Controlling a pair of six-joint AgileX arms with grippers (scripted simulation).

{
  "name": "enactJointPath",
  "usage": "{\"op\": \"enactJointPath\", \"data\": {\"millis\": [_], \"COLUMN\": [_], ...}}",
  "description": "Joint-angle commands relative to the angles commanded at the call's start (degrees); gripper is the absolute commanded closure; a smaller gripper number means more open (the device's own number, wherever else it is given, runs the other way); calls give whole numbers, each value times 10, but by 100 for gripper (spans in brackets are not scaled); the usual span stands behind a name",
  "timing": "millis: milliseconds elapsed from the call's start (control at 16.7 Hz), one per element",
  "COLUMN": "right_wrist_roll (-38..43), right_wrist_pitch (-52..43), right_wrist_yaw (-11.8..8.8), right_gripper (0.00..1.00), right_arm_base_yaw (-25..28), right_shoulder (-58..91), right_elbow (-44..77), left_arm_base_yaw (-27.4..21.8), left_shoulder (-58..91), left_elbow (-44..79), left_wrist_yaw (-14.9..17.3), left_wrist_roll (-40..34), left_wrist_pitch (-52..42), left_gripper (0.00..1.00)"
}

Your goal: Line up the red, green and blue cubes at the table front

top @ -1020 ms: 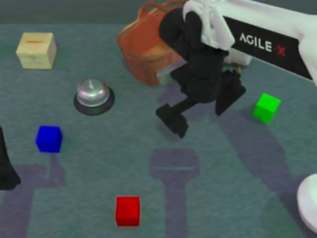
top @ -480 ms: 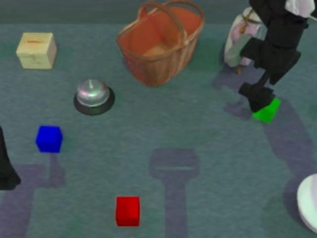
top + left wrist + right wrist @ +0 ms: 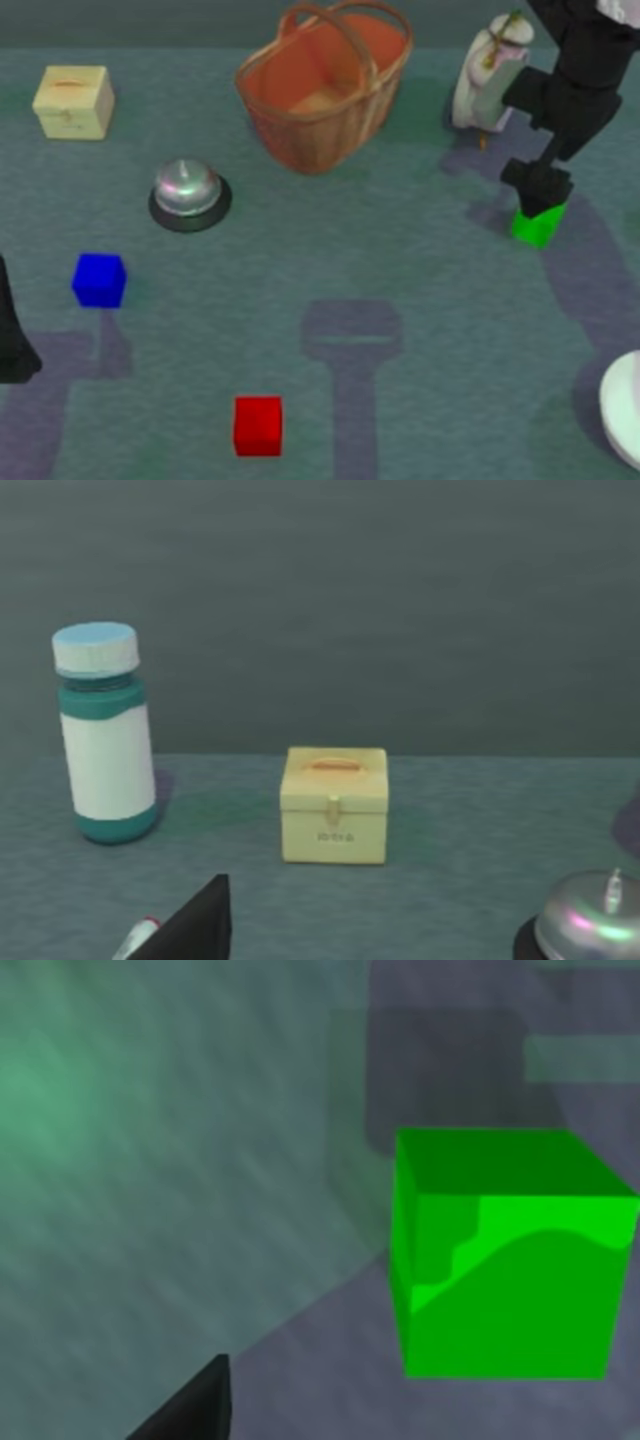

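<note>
The green cube (image 3: 536,228) sits on the teal-grey table (image 3: 420,260) at the right, partly covered by my right gripper (image 3: 539,194), which hovers just over it, open. In the right wrist view the green cube (image 3: 505,1260) fills the lower right, with one black fingertip (image 3: 195,1408) apart from it and nothing held. Over at the left lies the blue cube (image 3: 99,279), and the red cube (image 3: 258,425) rests near the front edge. My left gripper (image 3: 12,345) is parked at the table's left edge, open, one fingertip (image 3: 195,925) showing.
A wicker basket (image 3: 325,85) stands at the back centre, a silver bell (image 3: 188,192) left of it, and a cream box (image 3: 72,100) at the back left. A white sack-like object (image 3: 488,78) stands behind the green cube. A teal-and-white bottle (image 3: 104,740) shows in the left wrist view.
My right arm swung from the table's middle to the right and came down over the green cube. The cubes and left arm have not moved.
</note>
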Motion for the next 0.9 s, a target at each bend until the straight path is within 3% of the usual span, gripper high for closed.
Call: {"op": "enactJointPath", "data": {"millis": [600,900], "right_wrist_roll": [0,0], "right_wrist_pitch": [159,167], "right_wrist_yaw": [0,0], "right_gripper": [0,0], "right_arm_base_yaw": [-1,-1], "right_shoulder": [46,49], "right_elbow": [-110,-115], "left_arm_base_yaw": [0,0], "left_shoulder": [0,0], "left_elbow": [0,0], "left_wrist_yaw": [0,0], "left_wrist_roll": [0,0], "left_wrist_pitch": [0,0], "left_gripper": [0,0]}}
